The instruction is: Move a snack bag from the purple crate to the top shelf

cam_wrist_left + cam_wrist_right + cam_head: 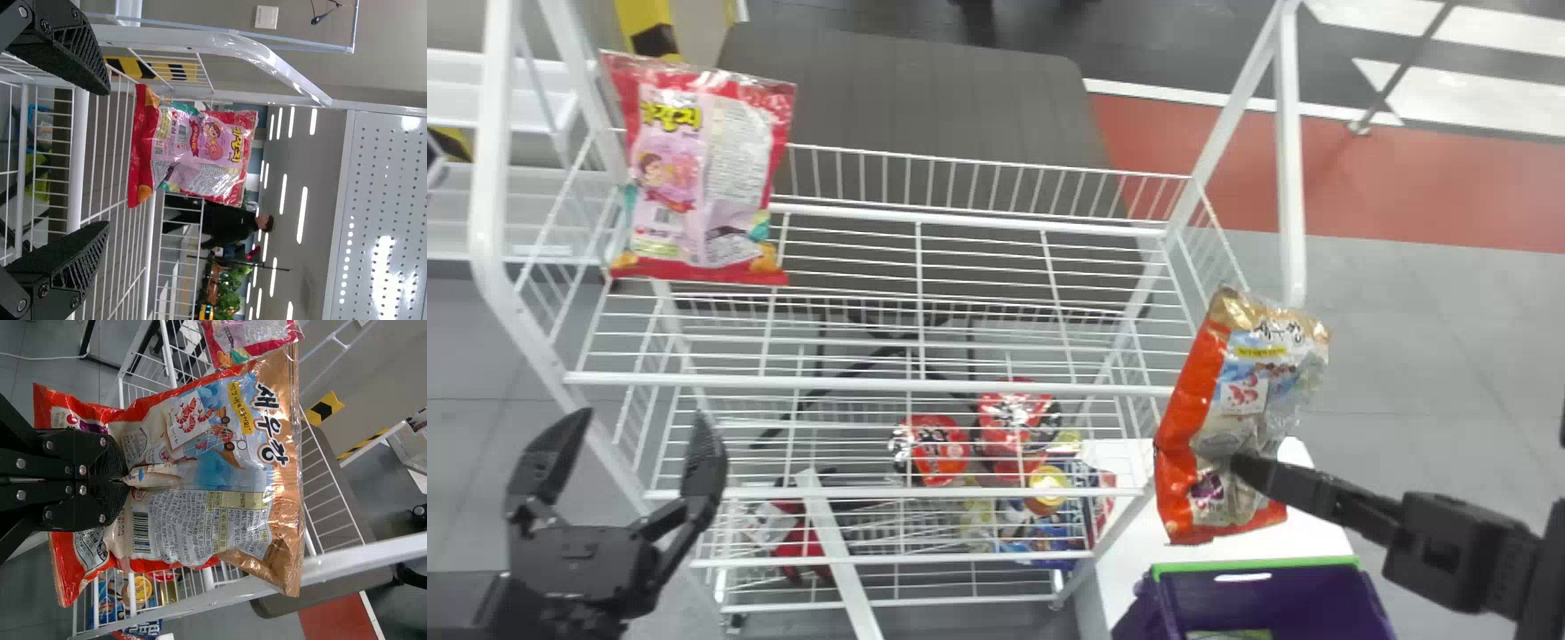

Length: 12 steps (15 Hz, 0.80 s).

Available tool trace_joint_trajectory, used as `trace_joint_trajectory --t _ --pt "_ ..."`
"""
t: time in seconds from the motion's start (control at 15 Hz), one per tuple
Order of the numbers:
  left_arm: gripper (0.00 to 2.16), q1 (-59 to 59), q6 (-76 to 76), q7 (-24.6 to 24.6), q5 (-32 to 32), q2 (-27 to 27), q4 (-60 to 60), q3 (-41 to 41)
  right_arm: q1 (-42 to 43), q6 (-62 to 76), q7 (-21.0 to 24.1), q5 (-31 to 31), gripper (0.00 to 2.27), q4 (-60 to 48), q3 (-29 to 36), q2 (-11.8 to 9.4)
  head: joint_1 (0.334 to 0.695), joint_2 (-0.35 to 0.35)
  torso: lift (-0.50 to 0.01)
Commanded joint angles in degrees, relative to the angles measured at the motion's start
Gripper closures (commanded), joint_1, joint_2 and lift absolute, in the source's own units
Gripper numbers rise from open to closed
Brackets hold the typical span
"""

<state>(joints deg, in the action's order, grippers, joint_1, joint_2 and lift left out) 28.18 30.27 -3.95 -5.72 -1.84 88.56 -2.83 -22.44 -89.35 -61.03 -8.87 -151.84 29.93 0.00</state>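
Right gripper (pixel 1247 471): closed on 1 orange snack bag (pixel 1232 418), pinched near its lower part, held up just beside the right end of the top shelf (pixel 871 383) and higher than the purple crate (pixel 1294 600). Left gripper (pixel 635 428): 2 fingers spread wide, nothing between, near the rack's left side. Farther out, 1 pink bag (pixel 703 178) upright at that shelf's left end; red packs (pixel 934 449) lower in the rack

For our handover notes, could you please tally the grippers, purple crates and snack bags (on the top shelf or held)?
Grippers: 2, left gripper and right gripper
Purple crate: 1
Snack bags: 2, red-and-pink bag on the top shelf, orange bag held
Total: 5
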Motion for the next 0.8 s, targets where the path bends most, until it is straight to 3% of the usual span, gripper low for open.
trace_joint_trajectory --t 0.0,0.13,0.33,0.73 --pt "0.12 -0.1 0.0 0.0 0.0 0.0 -0.2 -0.1 4.2 -0.7 1.4 -4.7 2.16 -0.7 -7.8 0.1 0.695 -0.141 0.001" --pt "0.12 0.0 0.0 0.0 0.0 0.0 -0.3 0.0 7.7 -0.7 4.6 -8.3 2.16 -0.5 -13.8 0.1 0.695 -0.095 0.001" --pt "0.12 -0.1 -0.2 0.0 0.0 0.0 -0.3 0.0 12.5 -0.7 12.3 -8.5 2.16 2.2 -20.4 0.1 0.695 -0.060 0.001" --pt "0.12 -0.9 -0.5 0.0 0.2 0.0 -1.9 0.3 22.7 -0.7 19.6 -10.3 2.16 12.6 -31.5 0.1 0.695 0.019 0.001"
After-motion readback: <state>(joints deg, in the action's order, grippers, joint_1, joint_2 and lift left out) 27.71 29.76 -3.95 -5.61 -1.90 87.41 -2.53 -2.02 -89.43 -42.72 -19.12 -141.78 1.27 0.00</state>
